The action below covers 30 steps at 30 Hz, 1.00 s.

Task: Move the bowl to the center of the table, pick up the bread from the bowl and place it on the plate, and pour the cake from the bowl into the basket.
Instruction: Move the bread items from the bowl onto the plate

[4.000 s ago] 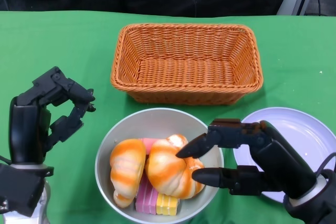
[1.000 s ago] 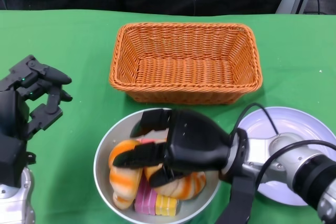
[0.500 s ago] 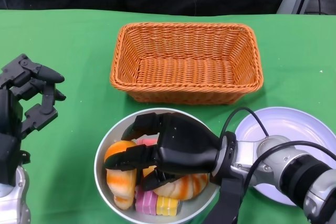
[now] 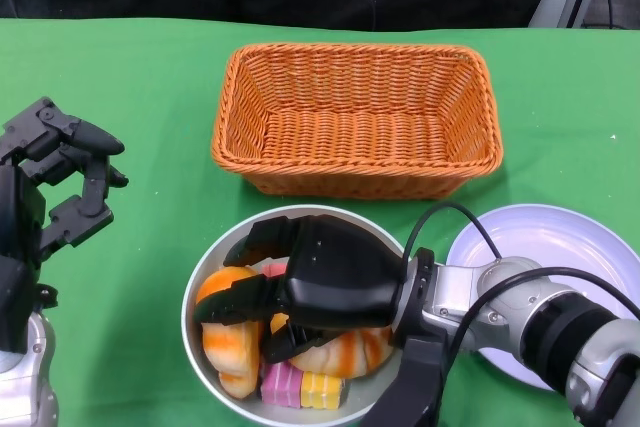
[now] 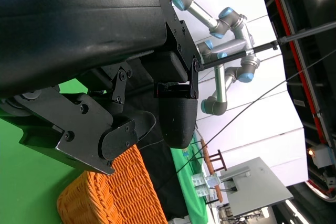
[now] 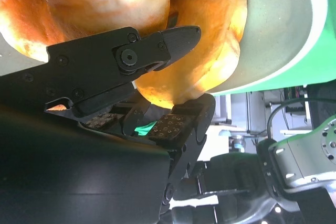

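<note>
The silver bowl [image 4: 195, 287] sits near the table's front edge, holding two orange-striped bread rolls and pink and yellow cake slices [image 4: 300, 385]. My right hand [image 4: 320, 282] lies down in the bowl over the right roll [image 4: 345, 352], its fingers reaching across the left roll [image 4: 228, 342]. In the right wrist view a roll [image 6: 205, 51] sits between an upper finger and the thumb pad [image 6: 176, 124], both touching it. My left hand [image 4: 55, 182] hangs at the left, holding nothing, fingers nearly closed. The white plate [image 4: 560, 247] lies at the right.
The orange wicker basket [image 4: 355, 117] stands behind the bowl and shows nothing inside. Green cloth covers the table. A black cable loops from my right wrist over the plate's far-left edge. The left wrist view shows a basket corner [image 5: 110, 198].
My right hand has sunk lower into the bowl and slid slightly left, fingers open round the left roll. The left hand has barely moved. The bowl stays put.
</note>
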Tool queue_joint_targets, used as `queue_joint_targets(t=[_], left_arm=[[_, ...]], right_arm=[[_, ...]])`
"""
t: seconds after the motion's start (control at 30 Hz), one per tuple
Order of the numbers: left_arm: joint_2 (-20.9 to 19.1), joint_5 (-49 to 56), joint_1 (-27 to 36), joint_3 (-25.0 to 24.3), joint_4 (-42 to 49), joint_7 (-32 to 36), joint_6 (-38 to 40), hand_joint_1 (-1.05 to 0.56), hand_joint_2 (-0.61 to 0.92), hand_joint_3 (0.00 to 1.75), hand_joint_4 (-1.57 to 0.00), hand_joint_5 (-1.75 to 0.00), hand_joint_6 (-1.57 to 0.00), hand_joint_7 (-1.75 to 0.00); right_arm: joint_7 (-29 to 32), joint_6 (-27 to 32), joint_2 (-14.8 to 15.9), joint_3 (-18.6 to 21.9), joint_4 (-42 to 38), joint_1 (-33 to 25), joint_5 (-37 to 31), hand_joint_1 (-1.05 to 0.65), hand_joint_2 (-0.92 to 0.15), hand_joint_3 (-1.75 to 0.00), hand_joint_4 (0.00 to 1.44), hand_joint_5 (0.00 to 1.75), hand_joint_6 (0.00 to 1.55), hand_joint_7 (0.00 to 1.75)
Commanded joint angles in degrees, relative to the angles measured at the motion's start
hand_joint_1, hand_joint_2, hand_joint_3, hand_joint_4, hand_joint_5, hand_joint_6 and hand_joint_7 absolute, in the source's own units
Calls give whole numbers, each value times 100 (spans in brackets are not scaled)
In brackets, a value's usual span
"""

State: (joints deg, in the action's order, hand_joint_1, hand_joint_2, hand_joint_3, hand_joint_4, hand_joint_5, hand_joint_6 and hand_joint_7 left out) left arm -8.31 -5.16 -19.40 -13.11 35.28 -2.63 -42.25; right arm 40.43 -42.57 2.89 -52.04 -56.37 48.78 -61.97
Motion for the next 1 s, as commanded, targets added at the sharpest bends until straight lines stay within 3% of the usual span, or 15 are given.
queue_joint_targets(t=[0.03, 0.57, 0.73, 0.83, 0.9, 1.0], left_arm=[[-92, -42, 3, -9, -72, -63, -32, 0, 61, 98, -82, -149, -82, -136], [-64, -73, -5, -23, -100, -95, -4, 0, 59, 101, -83, -150, -82, -140], [-75, 5, 1, -20, -121, -26, 16, 1, 60, 102, -83, -149, -81, -139], [-79, 34, 3, -17, -114, -14, 7, 1, 59, 103, -83, -149, -82, -138], [-76, 44, 3, -19, -103, -12, -12, 1, 59, 103, -83, -149, -82, -138], [-65, 46, -1, -24, -83, -7, -18, 2, 60, 103, -82, -149, -81, -137]], right_arm=[[-528, 281, 140, -126, 2, -56, -97, -66, -86, -1, 61, 18, 83, 0], [-1310, 490, 268, -256, 356, -121, -8, -53, -89, -1, 77, 11, 80, 1], [-972, 461, 279, -319, 337, -117, -86, -48, -91, -1, 89, 17, 86, 3], [-498, 492, 258, -421, 260, -101, -208, -47, -92, -1, 101, 28, 92, 3], [-145, 473, 222, -464, 163, -99, -262, -46, -91, -1, 95, 57, 98, 2], [160, 396, 191, -503, 37, -79, -270, -42, -89, 0, 96, 72, 106, 4]])
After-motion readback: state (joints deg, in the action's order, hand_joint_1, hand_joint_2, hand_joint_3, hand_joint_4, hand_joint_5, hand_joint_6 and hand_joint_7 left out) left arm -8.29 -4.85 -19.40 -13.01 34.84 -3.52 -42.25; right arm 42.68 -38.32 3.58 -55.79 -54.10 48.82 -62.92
